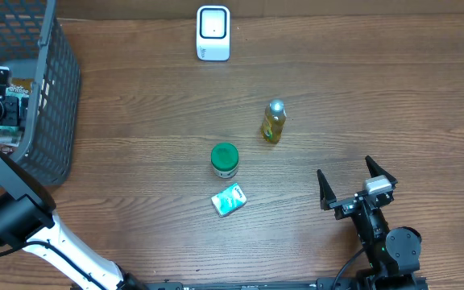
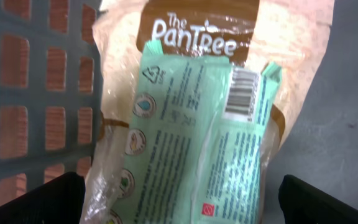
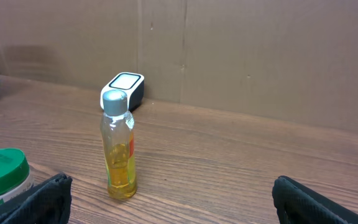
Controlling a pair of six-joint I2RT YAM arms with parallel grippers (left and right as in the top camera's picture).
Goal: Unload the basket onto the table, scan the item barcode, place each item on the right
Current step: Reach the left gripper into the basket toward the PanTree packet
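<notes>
Left claw [image 2: 179, 208]: spread over green packet [image 2: 191, 143] in basket [image 1: 51, 97], worktop's [image 1: 135, 121] left edge.
Right claw [image 1: 351, 182]: spread, empty, near worktop's front edge.
Scanner [image 1: 213, 32]: back edge.

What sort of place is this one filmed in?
Probably a mock shop checkout set up on a wooden table: a barcode scanner at the far edge, a mesh basket of packaged goods, and a bottle and jar standing loose.

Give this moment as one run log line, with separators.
left fingers open above mint packet in basket | right fingers open, empty | scanner untouched
</notes>
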